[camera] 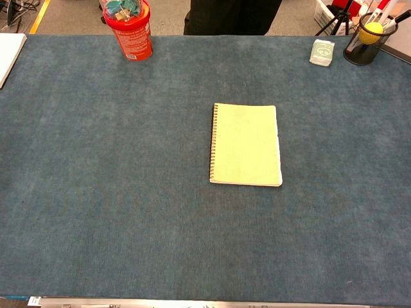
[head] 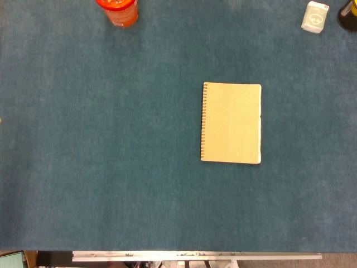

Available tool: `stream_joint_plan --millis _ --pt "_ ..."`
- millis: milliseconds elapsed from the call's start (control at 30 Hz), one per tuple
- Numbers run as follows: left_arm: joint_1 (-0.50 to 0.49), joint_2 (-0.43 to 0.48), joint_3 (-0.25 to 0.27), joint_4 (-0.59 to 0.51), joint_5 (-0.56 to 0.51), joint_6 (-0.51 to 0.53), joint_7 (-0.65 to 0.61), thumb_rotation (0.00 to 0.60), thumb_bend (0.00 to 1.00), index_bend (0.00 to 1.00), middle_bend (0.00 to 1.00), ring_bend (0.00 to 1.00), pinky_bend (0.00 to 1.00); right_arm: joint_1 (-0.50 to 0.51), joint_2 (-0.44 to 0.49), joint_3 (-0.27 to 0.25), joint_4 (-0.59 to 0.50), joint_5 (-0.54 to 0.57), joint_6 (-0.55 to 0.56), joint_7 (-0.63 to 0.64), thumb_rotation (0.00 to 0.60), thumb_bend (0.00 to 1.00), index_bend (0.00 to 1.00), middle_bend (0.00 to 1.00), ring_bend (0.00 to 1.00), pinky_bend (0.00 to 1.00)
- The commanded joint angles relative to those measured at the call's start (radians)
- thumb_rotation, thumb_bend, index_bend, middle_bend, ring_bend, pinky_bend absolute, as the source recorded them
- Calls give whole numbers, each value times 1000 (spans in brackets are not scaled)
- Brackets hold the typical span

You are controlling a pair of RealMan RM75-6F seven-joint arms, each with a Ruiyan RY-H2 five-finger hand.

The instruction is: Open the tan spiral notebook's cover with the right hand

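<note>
Outside both views, so neither hand's state readable. Near the middle of the blue-grey table, closed and flat: tan spiral notebook, spiral on its left edge. Along the far edge: red cup, white tissue pack, black mesh pen holder.

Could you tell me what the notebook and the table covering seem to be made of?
Notebook: likely a matte tan card cover over paper, with pale page edges showing on the right and a dark, probably metal, wire spiral on the left.
Table covering: apparently felt or short-pile fabric, teal, mottled and without shine.
</note>
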Motion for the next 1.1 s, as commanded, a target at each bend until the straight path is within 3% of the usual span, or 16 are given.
stream_joint_plan --millis 33,433,533,800,1100 --pt "-1 -2 1 2 -2 -4 1 600 509 307 276 157 166 3 1 0 -3 -2 -4 1 600 340 381 369 235 186" --pt "3 2 3 3 1 2 -7 600 509 307 276 157 166 47 -1 -12 -37 -78 -35 2 600 340 381 369 235 186" --pt "2 2 4 5 5 1 -10 600 509 307 276 157 166 80 -8 -24 -48 -114 -80 -13 600 332 381 369 235 186" --pt "3 7 5 14 3 -2 -28 600 509 307 276 157 166 204 -48 -41 -69 -204 -239 -78 600 162 381 365 235 186" --pt "8 13 9 19 10 5 -42 600 509 307 276 157 166 322 -146 -55 -56 -236 -409 -161 600 160 381 357 240 186"
